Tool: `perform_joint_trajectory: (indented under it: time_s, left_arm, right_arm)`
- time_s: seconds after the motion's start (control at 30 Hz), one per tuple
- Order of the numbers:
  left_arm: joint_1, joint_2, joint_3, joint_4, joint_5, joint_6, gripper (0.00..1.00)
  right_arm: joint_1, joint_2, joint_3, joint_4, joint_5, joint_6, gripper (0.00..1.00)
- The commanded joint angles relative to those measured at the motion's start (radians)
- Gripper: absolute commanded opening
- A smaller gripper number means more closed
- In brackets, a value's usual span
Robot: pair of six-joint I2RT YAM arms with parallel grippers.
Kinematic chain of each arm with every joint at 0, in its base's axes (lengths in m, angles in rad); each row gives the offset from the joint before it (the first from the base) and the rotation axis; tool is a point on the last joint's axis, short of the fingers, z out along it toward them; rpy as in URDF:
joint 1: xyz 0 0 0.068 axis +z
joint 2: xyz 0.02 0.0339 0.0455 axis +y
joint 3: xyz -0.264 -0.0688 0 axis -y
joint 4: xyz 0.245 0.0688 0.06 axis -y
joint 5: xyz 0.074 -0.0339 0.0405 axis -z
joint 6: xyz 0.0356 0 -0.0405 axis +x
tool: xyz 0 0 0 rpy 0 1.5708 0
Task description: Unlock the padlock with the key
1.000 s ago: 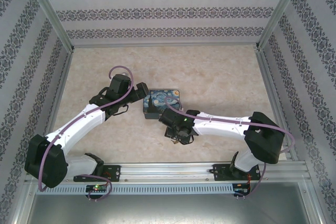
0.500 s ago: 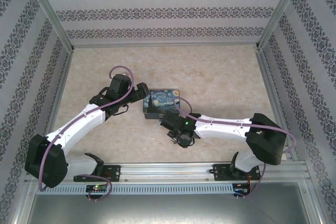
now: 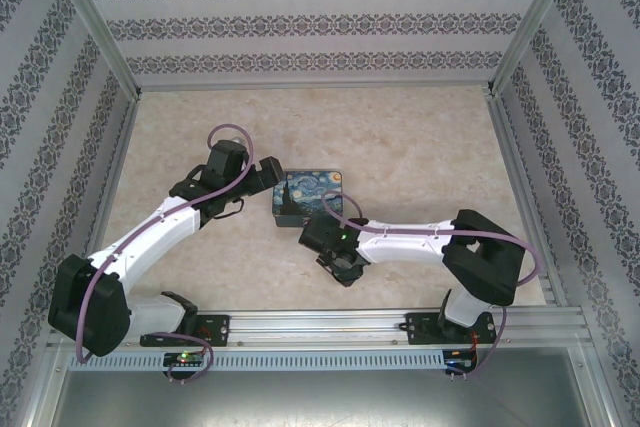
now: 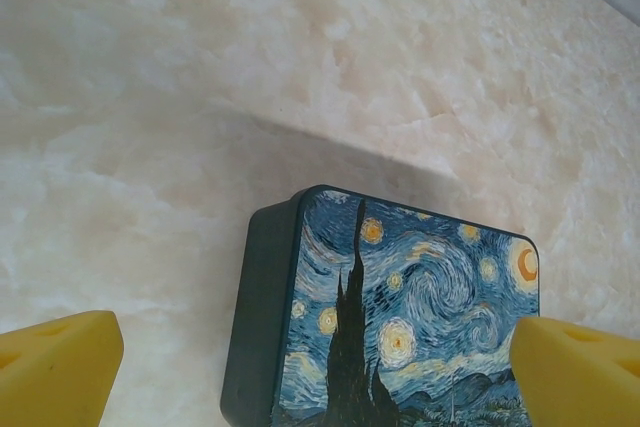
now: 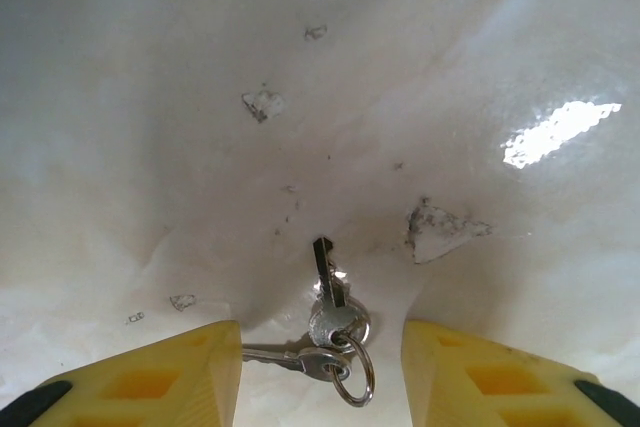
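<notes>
Two keys [image 5: 327, 307] lie — between right end effector [image 5: 320, 347] fingers [image 5: 160, 377].

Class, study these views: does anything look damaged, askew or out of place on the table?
The table surface is scuffed: several flaked patches, the largest just right of the keys. The painted tin box lies flat and looks undamaged.

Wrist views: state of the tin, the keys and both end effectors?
Tin box: lid on, lying flat on the table.
Keys: two on a ring, lying on the table, not gripped.
Left end effector: open, raised above the table, facing the tin box.
Right end effector: open, the keys between its fingers.
</notes>
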State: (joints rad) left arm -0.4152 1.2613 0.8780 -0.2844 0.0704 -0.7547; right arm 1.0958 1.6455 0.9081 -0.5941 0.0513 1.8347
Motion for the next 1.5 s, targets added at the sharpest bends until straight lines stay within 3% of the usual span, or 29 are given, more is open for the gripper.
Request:
perform_joint_trajectory:
  time_s: [0.0, 0.37, 0.8, 1.1, 1.47]
  left_arm:
    - [0.015, 0.011, 0.002, 0.029, 0.023, 0.023, 0.99]
    - [0.029, 0.033, 0.003, 0.038, 0.051, 0.023, 0.99]
    - [0.038, 0.035, 0.02, 0.038, 0.073, 0.012, 0.99]
    - [0.038, 0.018, 0.01, 0.014, 0.072, 0.01, 0.99]
    - [0.039, -0.01, -0.004, -0.001, 0.049, 0.027, 0.99]
  right_arm:
    - [0.009, 0.033, 0.018, -0.004, -0.01, 0.033, 0.46]
    - [-0.001, 0.062, 0.026, -0.007, -0.03, 0.044, 0.42]
    - [-0.046, 0.108, 0.061, -0.011, -0.086, -0.02, 0.22]
    - [-0.056, 0.081, 0.019, 0.05, -0.069, -0.073, 0.0]
    - [-0.07, -0.101, -0.105, 0.134, 0.015, -0.26, 0.0]
